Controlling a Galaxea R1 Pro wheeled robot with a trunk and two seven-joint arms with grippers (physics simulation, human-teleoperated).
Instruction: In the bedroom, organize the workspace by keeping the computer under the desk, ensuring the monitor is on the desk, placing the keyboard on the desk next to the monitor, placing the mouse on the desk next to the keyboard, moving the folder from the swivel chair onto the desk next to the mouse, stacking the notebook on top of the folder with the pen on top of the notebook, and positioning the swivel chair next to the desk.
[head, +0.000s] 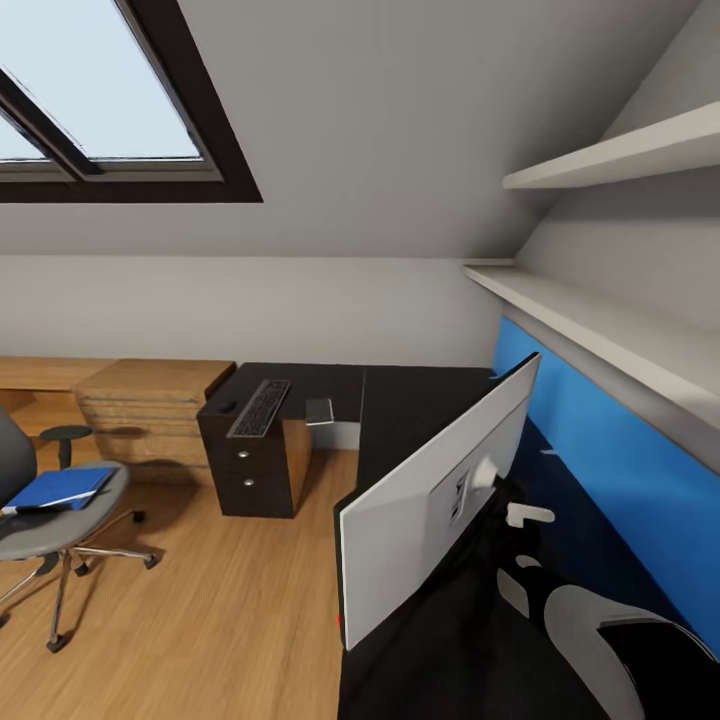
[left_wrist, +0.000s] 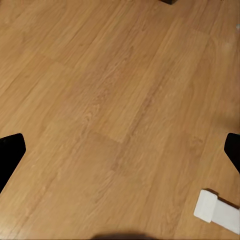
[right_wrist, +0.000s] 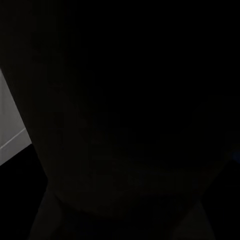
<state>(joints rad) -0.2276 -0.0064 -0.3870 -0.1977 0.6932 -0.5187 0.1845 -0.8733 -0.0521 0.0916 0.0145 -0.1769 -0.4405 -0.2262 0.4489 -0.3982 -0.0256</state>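
The desk (head: 420, 400), an L of glossy black top, runs from the far middle of the room along the blue-panelled right wall toward the near right, and most of the task's things are gathered on or by it. The monitor (head: 430, 500) is held by the right gripper above the near part of that top with its white back turned to the head camera and its screen facing the wall, so it is not yet set down on the desk as asked and seems wrongly turned for anyone sitting there. The swivel chair (head: 40, 500) sits well apart at the near left on the wood floor (left_wrist: 115, 100), not yet beside the desk, and the blue folder (head: 62, 487) lies flat on its seat. The keyboard (head: 260, 407) rests on the far left end of the desk above the dark drawer unit (head: 250, 470), away from the monitor, so it likely needs moving closer. The right arm (head: 610, 630) reaches in behind the monitor; its wrist view is nearly black, and I cannot tell from it just how its jaws grip the monitor. The left gripper (left_wrist: 120, 150) hangs over bare floor, fingers spread wide, holding nothing.
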